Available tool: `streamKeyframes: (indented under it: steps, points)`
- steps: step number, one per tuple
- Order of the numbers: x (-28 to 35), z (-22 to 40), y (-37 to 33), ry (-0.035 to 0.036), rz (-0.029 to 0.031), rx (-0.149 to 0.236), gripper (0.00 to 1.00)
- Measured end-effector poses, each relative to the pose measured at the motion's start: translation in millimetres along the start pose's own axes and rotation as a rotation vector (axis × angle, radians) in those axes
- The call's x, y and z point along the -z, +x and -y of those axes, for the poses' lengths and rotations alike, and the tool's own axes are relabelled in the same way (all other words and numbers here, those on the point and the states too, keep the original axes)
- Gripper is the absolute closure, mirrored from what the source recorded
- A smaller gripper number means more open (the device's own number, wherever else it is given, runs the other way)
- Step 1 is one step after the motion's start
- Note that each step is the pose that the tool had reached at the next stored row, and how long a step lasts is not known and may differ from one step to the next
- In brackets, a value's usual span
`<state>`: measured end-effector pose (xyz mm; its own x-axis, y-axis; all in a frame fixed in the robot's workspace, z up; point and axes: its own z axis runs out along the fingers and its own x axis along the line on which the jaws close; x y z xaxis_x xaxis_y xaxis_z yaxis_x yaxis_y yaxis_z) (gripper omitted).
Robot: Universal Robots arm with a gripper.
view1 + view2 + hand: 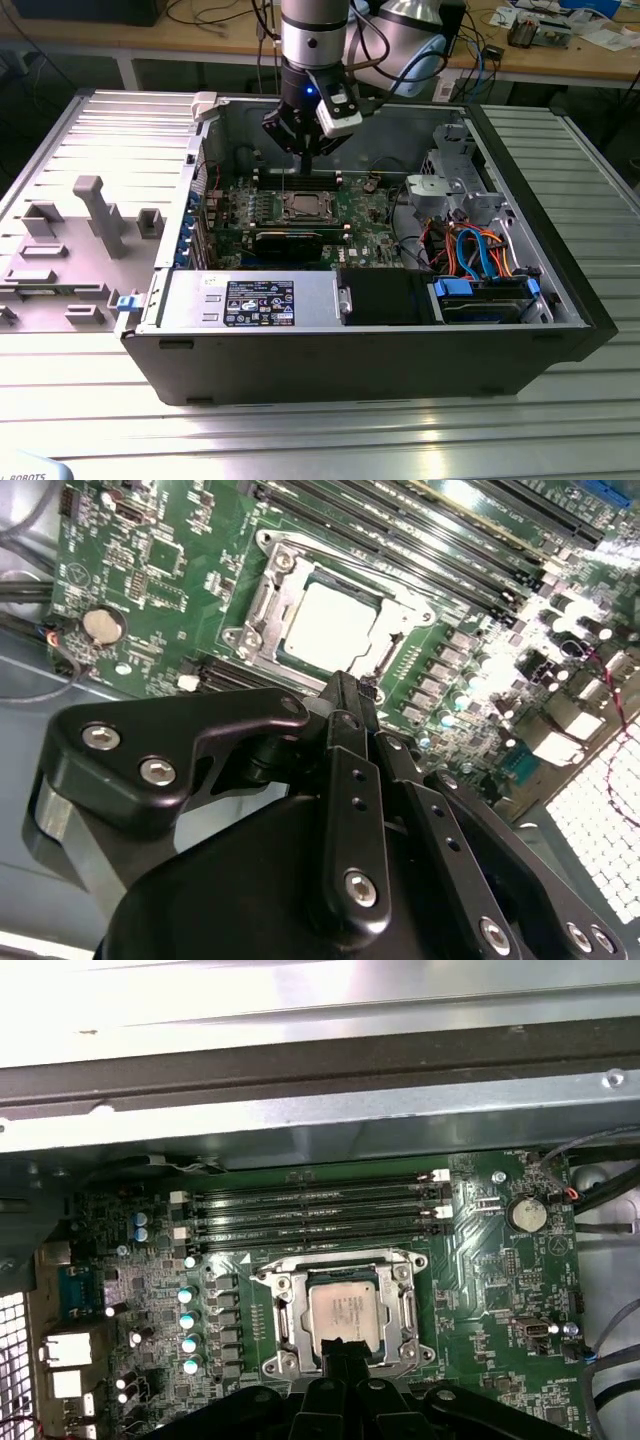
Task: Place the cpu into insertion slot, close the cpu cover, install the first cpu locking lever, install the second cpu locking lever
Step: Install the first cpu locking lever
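While the tool (345, 1353), fingers together and empty, hangs just above the cpu (345, 1310), the cpu cover (402, 1305) lies flat around it; the power-supply label (258, 302) is too small to read.

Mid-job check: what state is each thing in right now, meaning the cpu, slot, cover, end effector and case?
cpu: seated flat in the insertion slot.
insertion slot: occupied by the cpu.
cpu cover: down flat, framing the cpu.
end effector: shut, holding nothing, tips by the cover's edge.
computer case: lying on its side, open, board exposed.
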<state>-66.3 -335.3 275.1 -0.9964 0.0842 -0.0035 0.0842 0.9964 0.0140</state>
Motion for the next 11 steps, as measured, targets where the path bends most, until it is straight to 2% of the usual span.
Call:
streamKeyframes:
  steps: [11]
  points:
    - [0.0, 0.1, 1.1, 0.0000, 0.0000, 0.001, 0.89]
